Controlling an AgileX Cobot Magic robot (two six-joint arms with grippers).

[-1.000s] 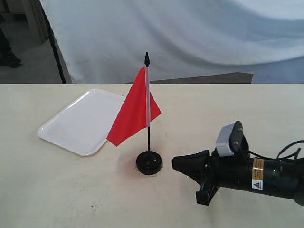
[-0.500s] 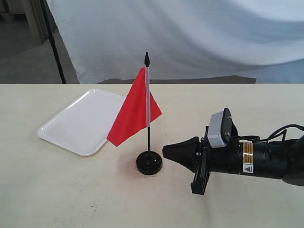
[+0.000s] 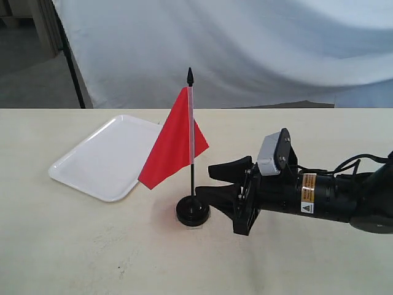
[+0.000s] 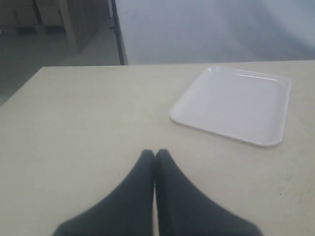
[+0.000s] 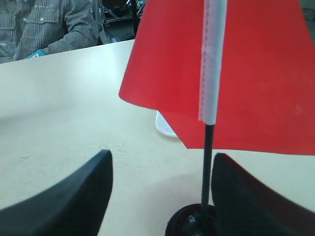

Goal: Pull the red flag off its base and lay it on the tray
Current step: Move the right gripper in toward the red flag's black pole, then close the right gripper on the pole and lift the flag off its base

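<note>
The red flag [image 3: 175, 147] stands upright in the round black base [image 3: 193, 212] near the table's middle. The white tray [image 3: 107, 157] lies to its left, bare. My right gripper [image 3: 207, 181] lies low and level just right of the pole, open, its fingertips reaching the pole above the base. In the right wrist view the flag [image 5: 246, 73] fills the upper right of the frame; its black pole stands between the open jaws [image 5: 160, 162], close to one finger [image 5: 231, 187], above the base [image 5: 192, 223]. My left gripper [image 4: 155, 153] is shut and empty over bare table, apart from the tray [image 4: 236, 105].
A white backdrop cloth [image 3: 245, 49] hangs behind the table. A person in a striped shirt [image 5: 44, 24] sits beyond the table's far edge in the right wrist view. A black stand pole [image 3: 70, 61] rises at the back left.
My right gripper has moved left up to the flag pole and its jaws have opened from shut. The flag, base and tray have not moved.
</note>
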